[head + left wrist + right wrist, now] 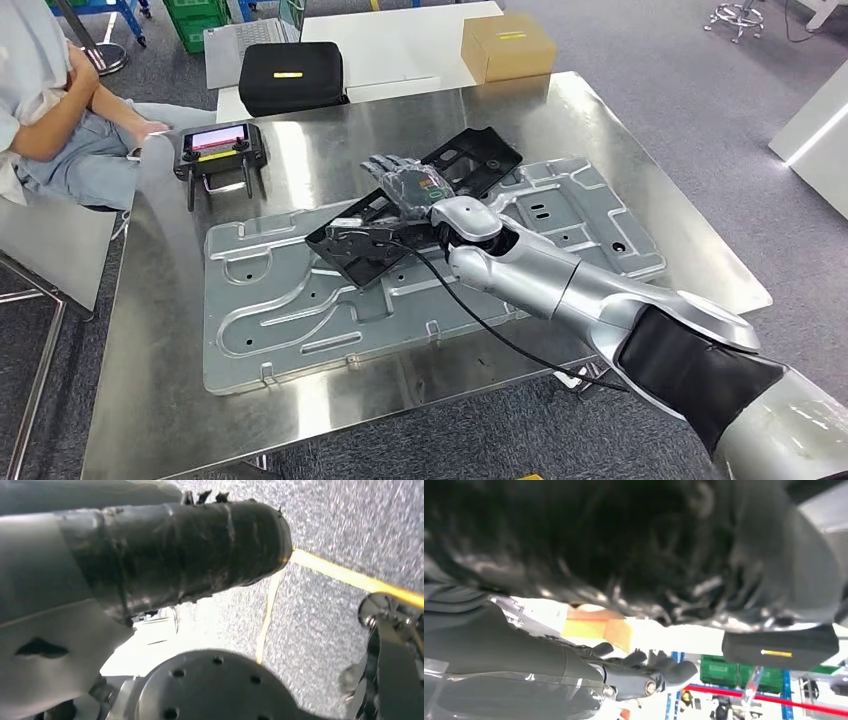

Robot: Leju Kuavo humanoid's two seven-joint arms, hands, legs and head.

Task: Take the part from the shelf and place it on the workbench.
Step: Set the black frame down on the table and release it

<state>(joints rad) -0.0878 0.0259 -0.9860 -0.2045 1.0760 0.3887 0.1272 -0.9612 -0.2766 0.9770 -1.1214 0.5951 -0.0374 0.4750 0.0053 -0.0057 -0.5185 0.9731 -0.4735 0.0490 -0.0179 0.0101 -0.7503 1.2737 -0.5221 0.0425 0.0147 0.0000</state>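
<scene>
Fingers (385,166) of the right hand (408,185) lie on the black part (470,160).
Part rests on the grey panel (300,300); grip cannot be told.

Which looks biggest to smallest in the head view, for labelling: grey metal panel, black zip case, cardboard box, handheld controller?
1. Grey metal panel, by far.
2. Black zip case.
3. Cardboard box and handheld controller look alike; the box stands farther away, so unranked.

Likely workshop: steel workbench (160,400), stamped metal panel (290,310), green crates (729,672).
</scene>
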